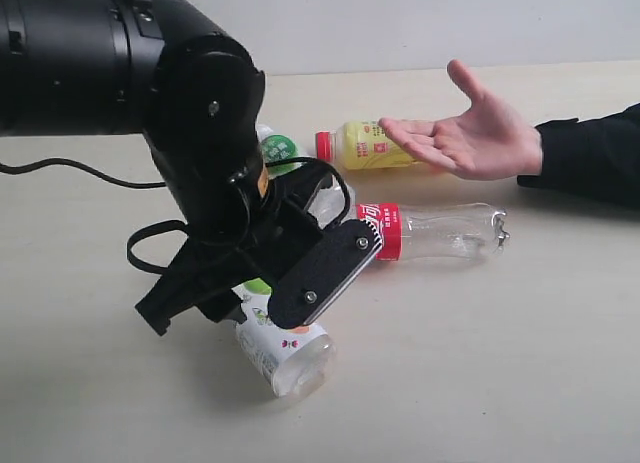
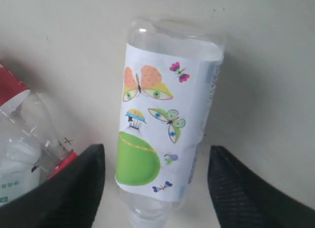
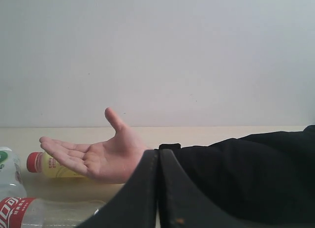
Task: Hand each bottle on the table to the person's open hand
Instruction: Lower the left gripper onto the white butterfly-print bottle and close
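The pale table (image 1: 520, 363) held 4 bottles. The black left arm (image 1: 130, 63) hid most of a green-labelled bottle (image 1: 280, 148), seemingly lying. The person's hand (image 1: 470, 133) lay open, palm-up, by the yellow bottle (image 1: 365, 146); the clear bottle (image 1: 440, 231) looked empty. The left gripper (image 2: 155, 154) stood wide, above the lying butterfly bottle (image 2: 162, 105) without gripping; the right gripper (image 3: 158, 188) was closed, empty.

Bottle (image 2: 167, 114): clear glossy plastic, smooth printed label. Table (image 1: 500, 373): matt, pale, faint wood grain. Left gripper (image 2: 155, 161): matt black, finely textured fingers (image 2: 246, 193).
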`<state>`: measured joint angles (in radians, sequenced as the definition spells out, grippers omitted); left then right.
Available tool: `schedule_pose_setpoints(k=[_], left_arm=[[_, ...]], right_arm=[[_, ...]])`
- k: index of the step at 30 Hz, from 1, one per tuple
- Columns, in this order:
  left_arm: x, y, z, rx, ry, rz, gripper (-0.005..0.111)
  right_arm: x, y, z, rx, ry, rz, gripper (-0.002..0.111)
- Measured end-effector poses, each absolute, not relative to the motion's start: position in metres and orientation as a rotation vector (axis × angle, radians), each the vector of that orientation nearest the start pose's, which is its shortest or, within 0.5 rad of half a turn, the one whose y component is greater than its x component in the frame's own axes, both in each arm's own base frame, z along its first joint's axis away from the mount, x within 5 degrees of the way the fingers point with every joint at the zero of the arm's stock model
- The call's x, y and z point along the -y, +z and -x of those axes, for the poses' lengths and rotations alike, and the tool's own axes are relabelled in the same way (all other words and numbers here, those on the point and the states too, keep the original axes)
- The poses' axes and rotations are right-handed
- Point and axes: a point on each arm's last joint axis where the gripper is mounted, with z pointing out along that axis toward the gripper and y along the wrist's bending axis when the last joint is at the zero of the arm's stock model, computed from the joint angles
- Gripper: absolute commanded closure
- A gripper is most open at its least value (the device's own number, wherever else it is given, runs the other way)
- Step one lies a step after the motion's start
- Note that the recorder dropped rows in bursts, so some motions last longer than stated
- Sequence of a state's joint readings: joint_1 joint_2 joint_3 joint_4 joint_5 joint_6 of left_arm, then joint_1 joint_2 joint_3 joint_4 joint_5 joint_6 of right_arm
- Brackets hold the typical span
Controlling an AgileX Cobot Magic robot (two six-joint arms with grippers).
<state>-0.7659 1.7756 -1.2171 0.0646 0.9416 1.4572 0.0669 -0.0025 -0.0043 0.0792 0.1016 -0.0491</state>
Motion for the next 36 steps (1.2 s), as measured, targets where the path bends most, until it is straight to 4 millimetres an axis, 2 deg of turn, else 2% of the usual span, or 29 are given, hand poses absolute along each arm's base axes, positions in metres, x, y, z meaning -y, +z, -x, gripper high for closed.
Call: schedule_pose_setpoints(k=[7,10,13,21,27,36], left_arm=[[0.239,0.193,-0.257,1.387,-0.189,2.963,0.046],[0.239,0.192,-0.258,1.367,-0.214,2.966,0.035],[0.238,0.192,-0.259,1.365,-0.237,2.96,0.029],[0.237,0.191,-0.258,1.409,-0.234,2.938,0.03],[0.234,0.178,-0.255,1.395,-0.228,2.93,0.03],[0.239,0.158,-0.261,1.405,-0.241,2.924,0.03]], right_arm=[[-0.004,0.206,-0.056,-1.578,0.082,0.036,0.108],[-0.004,0.206,-0.056,-1.578,0.082,0.036,0.108],[-0.004,0.206,-0.056,-1.578,0.082,0.036,0.108],[-0.004,0.206,-0.056,-1.578,0.082,0.036,0.108],[-0.004,0.206,-0.056,-1.578,0.082,0.036,0.108],[-0.004,0.206,-0.056,-1.578,0.082,0.036,0.108]])
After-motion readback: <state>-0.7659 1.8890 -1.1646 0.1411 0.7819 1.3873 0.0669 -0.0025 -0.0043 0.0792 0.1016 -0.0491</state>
